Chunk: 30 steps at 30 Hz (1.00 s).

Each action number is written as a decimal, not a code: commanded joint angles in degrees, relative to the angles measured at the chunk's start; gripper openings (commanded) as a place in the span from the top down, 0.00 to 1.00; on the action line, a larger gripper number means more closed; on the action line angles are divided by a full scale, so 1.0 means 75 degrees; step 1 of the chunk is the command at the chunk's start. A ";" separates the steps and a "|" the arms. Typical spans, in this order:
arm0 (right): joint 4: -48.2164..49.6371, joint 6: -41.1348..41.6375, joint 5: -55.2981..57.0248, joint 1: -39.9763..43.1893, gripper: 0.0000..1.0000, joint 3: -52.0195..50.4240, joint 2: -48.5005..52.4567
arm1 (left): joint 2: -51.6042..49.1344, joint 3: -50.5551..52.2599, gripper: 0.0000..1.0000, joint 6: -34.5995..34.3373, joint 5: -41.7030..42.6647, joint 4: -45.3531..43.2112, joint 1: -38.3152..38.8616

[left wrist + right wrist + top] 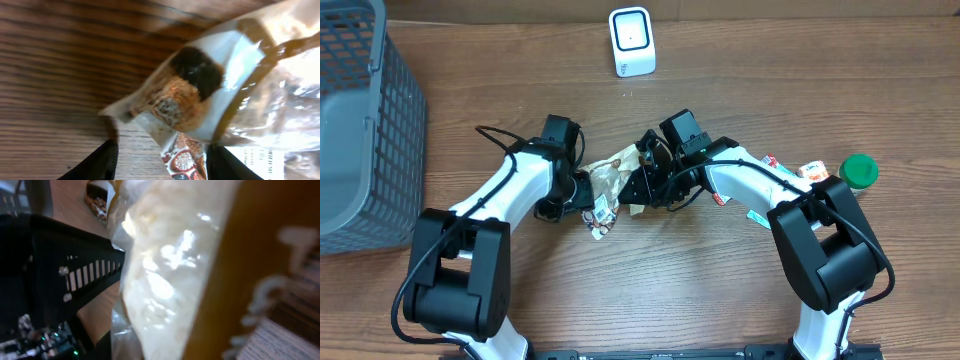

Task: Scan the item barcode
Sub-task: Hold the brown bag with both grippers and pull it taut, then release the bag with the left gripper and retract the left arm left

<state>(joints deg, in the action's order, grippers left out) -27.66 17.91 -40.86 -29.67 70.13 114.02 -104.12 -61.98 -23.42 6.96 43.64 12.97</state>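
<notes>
Centrally, both arms bend inward; left end effector point(587, 193) and right end effector point(642, 184) flank snack packet point(613, 172), slanting lower-left to upper-right; grips cannot be told.

Even light, blurry wrist close-ups (some glare)

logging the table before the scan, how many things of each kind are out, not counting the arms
grey basket: 1
white scanner: 1
snack bag: 1
green-capped container: 1
small packets: at least 2, more may be hidden
total: at least 6
</notes>
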 commanded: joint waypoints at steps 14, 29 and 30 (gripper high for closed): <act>0.0495 0.0446 0.0941 -0.0006 0.36 0.0047 0.0073 | -0.0169 -0.0125 0.54 0.0335 -0.0216 -0.0026 -0.0023; 0.1649 0.0402 0.0988 0.0889 0.12 0.0326 -0.0029 | -0.0169 -0.0099 0.54 0.0423 -0.0219 -0.0026 -0.0023; 0.1804 0.0379 0.0991 0.0889 0.11 0.0326 -0.0029 | -0.0169 -0.0099 0.54 0.0443 -0.0216 -0.0026 -0.0023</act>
<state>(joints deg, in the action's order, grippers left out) -15.84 21.06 -33.71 -22.90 70.63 114.02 -104.18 -61.98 -21.82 6.37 43.57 12.75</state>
